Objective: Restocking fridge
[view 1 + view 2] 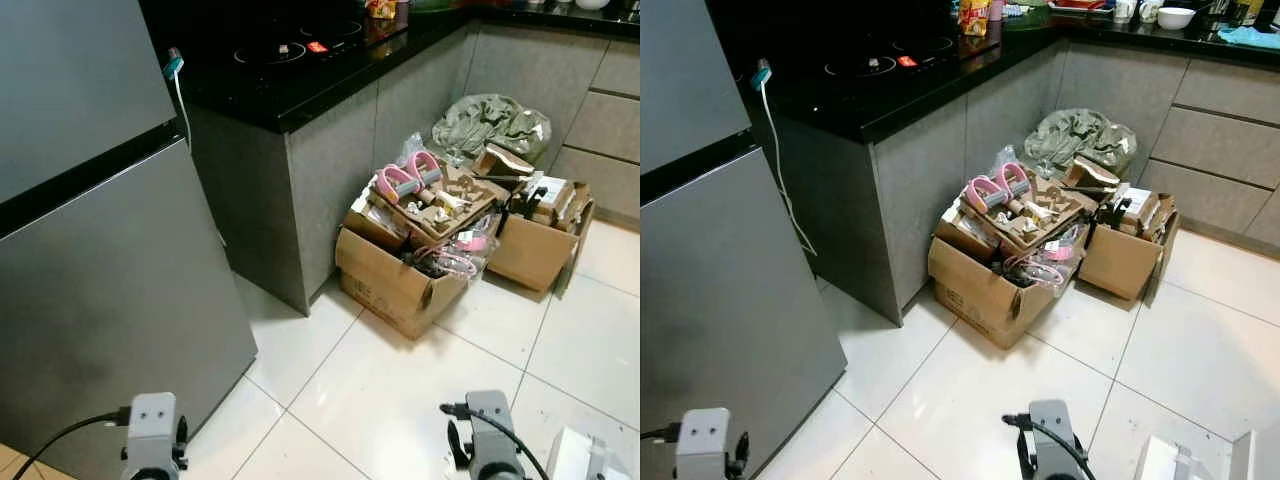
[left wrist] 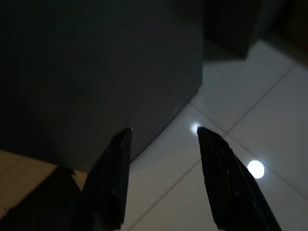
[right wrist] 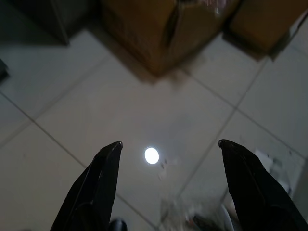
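The grey fridge [image 1: 90, 300] stands at the left, its doors closed, with a dark seam between the upper and lower door. Its lower front corner meets the white tiled floor [image 1: 400, 400] just ahead of the left arm.

The left gripper [image 2: 163, 139] hangs low beside that corner, jaws set moderately apart and holding nothing; between its fingers [image 2: 113, 173] lie the fridge's dark side and a strip of tile. The right gripper [image 3: 168, 144] hangs over bare floor, jaws spread wide and empty, with the base of a cardboard box just ahead.

Right of the fridge runs a black worktop [image 1: 300, 90] on grey cabinets, carrying a hob [image 1: 290, 45] near its front edge. A white cable with a blue plug [image 1: 174, 68] hangs at the worktop's left corner, next to the fridge.

On the floor against the cabinet's corner sits an open cardboard box [image 1: 395, 285] heaped with clutter, a pink handled item [image 1: 405, 178] on top. A smaller box [image 1: 535, 245] touches its right side, and a crumpled green bag [image 1: 490, 122] lies behind both, against the cabinets.
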Controlling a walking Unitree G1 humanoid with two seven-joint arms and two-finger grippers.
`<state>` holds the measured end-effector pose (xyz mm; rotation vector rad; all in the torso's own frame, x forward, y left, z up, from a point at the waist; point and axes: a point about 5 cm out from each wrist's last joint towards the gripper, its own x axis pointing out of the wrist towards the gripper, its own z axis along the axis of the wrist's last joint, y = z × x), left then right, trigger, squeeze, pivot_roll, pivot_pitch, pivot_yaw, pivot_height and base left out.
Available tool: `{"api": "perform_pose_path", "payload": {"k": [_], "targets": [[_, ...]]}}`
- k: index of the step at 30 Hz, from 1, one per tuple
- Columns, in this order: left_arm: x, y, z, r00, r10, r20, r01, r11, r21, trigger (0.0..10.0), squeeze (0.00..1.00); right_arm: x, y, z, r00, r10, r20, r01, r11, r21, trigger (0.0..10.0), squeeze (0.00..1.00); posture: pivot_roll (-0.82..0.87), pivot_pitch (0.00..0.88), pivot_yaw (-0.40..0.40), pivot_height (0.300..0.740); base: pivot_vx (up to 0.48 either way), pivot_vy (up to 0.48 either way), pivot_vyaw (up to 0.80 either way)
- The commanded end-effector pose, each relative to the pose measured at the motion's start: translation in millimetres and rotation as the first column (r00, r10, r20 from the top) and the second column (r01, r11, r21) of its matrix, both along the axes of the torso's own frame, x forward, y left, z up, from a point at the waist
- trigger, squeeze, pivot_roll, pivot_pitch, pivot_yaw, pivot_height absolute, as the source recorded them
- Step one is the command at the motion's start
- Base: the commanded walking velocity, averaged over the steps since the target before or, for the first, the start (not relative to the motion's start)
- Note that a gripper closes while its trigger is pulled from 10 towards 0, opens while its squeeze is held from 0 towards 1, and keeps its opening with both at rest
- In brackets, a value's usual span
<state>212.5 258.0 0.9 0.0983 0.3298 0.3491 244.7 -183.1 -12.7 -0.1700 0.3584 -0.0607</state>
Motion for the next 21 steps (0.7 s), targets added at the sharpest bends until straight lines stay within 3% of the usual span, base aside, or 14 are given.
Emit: {"api": "perform_pose_path", "payload": {"k": [1, 3, 7, 9, 11, 13, 16, 17, 18, 19, 21], "targets": [[7.3, -10.0, 17.9, 0.997, 0.002, 0.081, -0.005, 0.999, 0.039, 10.0, 0.0, 10.5, 14.3, 17.5, 0.992, 0.076, 0.1, -0.081, 0.996, 0.046, 10.0, 0.0, -0.08, 0.137, 0.027, 0.74, 0.0, 0.0, 0.0], [13.3, -16.1, 29.9, 0.991, -0.013, 0.131, 0.0, 0.996, 0.091, 10.0, 0.0, 18.8, 23.5, 30.5, 0.978, 0.134, 0.159, -0.142, 0.989, 0.041, 10.0, 0.0, -0.08, 0.135, 0.026, 0.74, 0.0, 0.0, 0.0], [16.2, -16.6, 34.5, 0.989, 0.008, 0.149, -0.025, 0.994, 0.107, 10.0, 0.0, 24.6, 29.3, 39.5, 0.966, 0.166, 0.197, -0.177, 0.984, 0.038, 10.0, 0.0, -0.08, 0.135, 0.025, 0.74, 0.0, 0.0, 0.0], [20.5, -15.8, 41.9, 0.984, 0.031, 0.173, -0.056, 0.989, 0.138, 10.0, 0.0, 32.5, 37.0, 54.3, 0.943, 0.212, 0.256, -0.227, 0.974, 0.029, 10.0, 0.0, -0.08, 0.134, 0.025, 0.74, 0.0, 0.0, 0.0], [23.4, -18.8, 42.0, 0.987, 0.019, 0.158, -0.035, 0.994, 0.101, 10.0, 0.0, 39.8, 44.6, 70.9, 0.913, 0.261, 0.315, -0.28, 0.96, 0.017, 10.0, 0.0, -0.08, 0.131, 0.026, 0.74, 0.0, 0.0, 0.0], [23.1, -28.7, 34.8, 0.992, -0.056, 0.111, 0.055, 0.998, 0.01, 10.0, 0.0, 43.5, 48.6, 80.3, 0.893, 0.292, 0.343, -0.311, 0.95, 0.003, 10.0, 0.0, -0.08, 0.131, 0.026, 0.74, 0.0, 0.0, 0.0], [21.1, -36.5, 31.0, 0.99, -0.115, 0.081, 0.119, 0.992, -0.043, 10.0, 0.0, 43.9, 48.5, 81.8, 0.891, 0.295, 0.345, -0.315, 0.949, 0.002, 10.0, 0.0, -0.09, 0.13, 0.023, 0.74, 0.0, 0.0, 0.0], [17.5, -50.3, 26.2, 0.97, -0.236, 0.052, 0.241, 0.962, -0.126, 10.0, 0.0, 44.9, 44.6, 77.0, 0.91, 0.283, 0.304, -0.288, 0.957, -0.028, 10.0, 0.0, -0.09, 0.131, 0.02, 0.74, 0.0, 0.0, 0.0], [12.6, -66.4, 24.4, 0.928, -0.369, 0.043, 0.37, 0.908, -0.197, 10.0, 0.0, 44.4, 37.8, 70.0, 0.932, 0.248, 0.265, -0.246, 0.968, -0.042, 10.0, 0.0, -0.08, 0.127, 0.016, 0.74, 0.0, 0.0, 0.0], [12.6, -66.4, 24.4, 0.928, -0.369, 0.043, 0.37, 0.908, -0.197, 10.0, 0.0, 44.4, 37.8, 70.0, 0.932, 0.248, 0.265, -0.246, 0.968, -0.042, 10.0, 0.0, -0.08, 0.127, 0.016, 0.74, 0.0, 0.0, 0.0], [7.0, -85.9, 25.7, 0.853, -0.519, 0.055, 0.514, 0.818, -0.257, 10.0, 0.0, 41.5, 23.0, 55.3, 0.97, 0.148, 0.191, -0.14, 0.989, -0.055, 10.0, 0.0, -0.08, 0.125, 0.017, 0.74, 0.0, 0.0, 0.0]]}}
